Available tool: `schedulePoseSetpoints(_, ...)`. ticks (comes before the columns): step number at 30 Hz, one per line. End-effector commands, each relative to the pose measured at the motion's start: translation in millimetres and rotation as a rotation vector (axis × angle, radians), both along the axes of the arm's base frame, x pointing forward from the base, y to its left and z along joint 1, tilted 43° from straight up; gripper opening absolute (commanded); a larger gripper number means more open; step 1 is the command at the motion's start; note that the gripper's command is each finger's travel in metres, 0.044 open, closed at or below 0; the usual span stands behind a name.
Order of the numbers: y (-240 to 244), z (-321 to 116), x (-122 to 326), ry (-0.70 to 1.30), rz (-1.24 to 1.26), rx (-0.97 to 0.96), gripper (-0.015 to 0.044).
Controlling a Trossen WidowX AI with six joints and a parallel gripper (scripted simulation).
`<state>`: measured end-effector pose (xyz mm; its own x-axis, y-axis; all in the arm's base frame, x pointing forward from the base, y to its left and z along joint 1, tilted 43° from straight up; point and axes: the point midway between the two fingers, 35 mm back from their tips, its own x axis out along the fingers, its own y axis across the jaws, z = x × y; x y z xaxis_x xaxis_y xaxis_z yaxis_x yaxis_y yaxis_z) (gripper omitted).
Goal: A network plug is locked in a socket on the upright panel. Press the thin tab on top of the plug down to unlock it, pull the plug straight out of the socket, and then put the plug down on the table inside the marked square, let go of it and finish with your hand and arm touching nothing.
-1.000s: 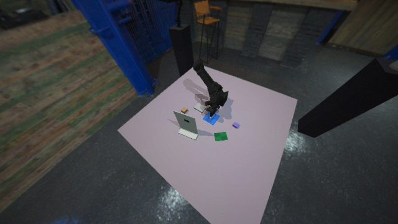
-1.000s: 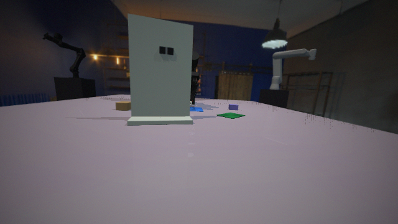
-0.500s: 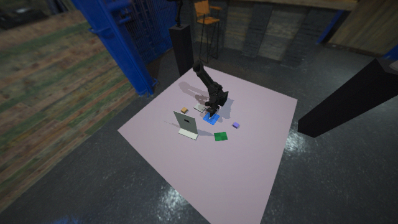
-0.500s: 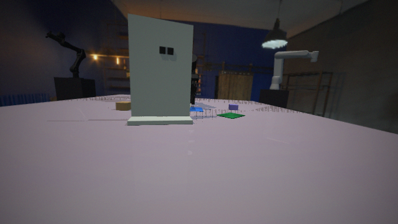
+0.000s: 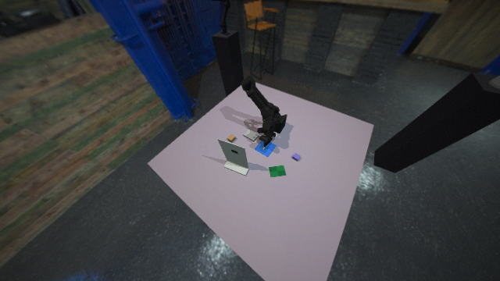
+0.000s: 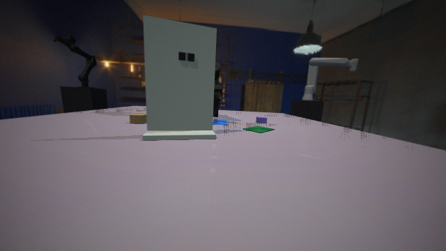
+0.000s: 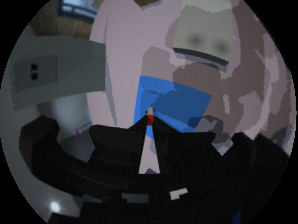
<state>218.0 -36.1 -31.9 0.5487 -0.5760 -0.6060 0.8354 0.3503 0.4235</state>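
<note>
My gripper is shut on the plug, pointing down low over the blue square. The plug shows as a small pale and red piece between the fingertips in the wrist view. Whether it touches the square cannot be told. The upright grey panel stands apart from the gripper, with two dark openings in its face. In the exterior view the panel hides most of the arm.
A flat grey piece lies close beside the gripper. An orange block lies behind the panel. A purple block and a green square lie on the other side.
</note>
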Motion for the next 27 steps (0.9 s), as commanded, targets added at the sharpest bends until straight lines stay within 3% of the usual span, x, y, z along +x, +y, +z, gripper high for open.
schedulePoseSetpoints(1, -1.8, -2.0, -0.2, 0.012, 0.001, -0.003, 0.0)
schedulePoseSetpoints(21, -3.8, -1.2, 3.5, 0.001, 0.0, -0.001, 0.0)
schedulePoseSetpoints(27, -3.8, -1.2, 3.5, 0.001, 0.0, -0.001, 0.0156)
